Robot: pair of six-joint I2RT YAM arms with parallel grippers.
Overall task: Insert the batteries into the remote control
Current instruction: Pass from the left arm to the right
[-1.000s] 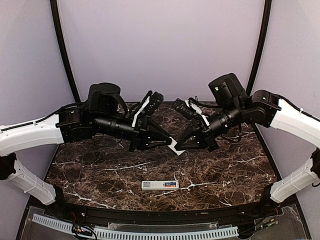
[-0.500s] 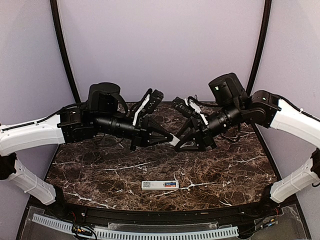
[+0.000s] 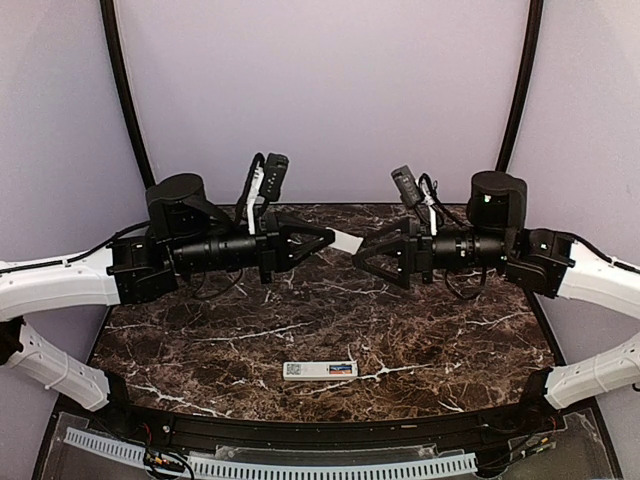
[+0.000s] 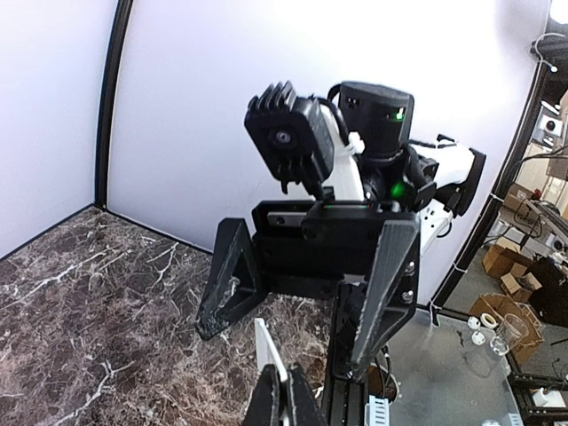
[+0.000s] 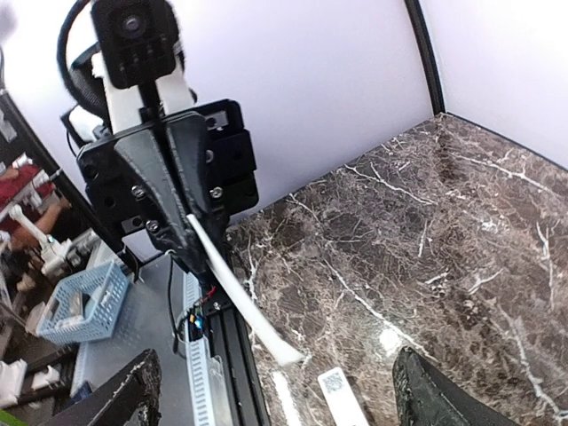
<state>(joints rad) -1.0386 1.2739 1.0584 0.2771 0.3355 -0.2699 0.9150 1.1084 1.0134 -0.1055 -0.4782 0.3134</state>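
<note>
The white remote control [image 3: 320,369] lies flat on the marble near the front edge, with a code label on its upper side. It also shows in the right wrist view [image 5: 343,401]. A small blue and orange-red patch [image 3: 342,369] at its right end looks like the batteries, but it is too small to be sure. My left gripper [image 3: 333,239] [image 4: 282,401] is raised above the table and shut on a thin white plate [image 3: 347,243] [image 4: 266,348] [image 5: 236,295]. My right gripper [image 3: 362,257] [image 5: 280,404] faces it a short way off, open and empty.
The dark marble table [image 3: 200,340] has a black rail and a white slotted cable duct [image 3: 270,466] along its near edge. Purple walls stand behind and to both sides. Both arms hover over the back half of the table, fingers pointing at each other.
My right gripper has opened and let go of the white plate. The left gripper has shut on the plate. Both arms have risen and drawn slightly apart.
</note>
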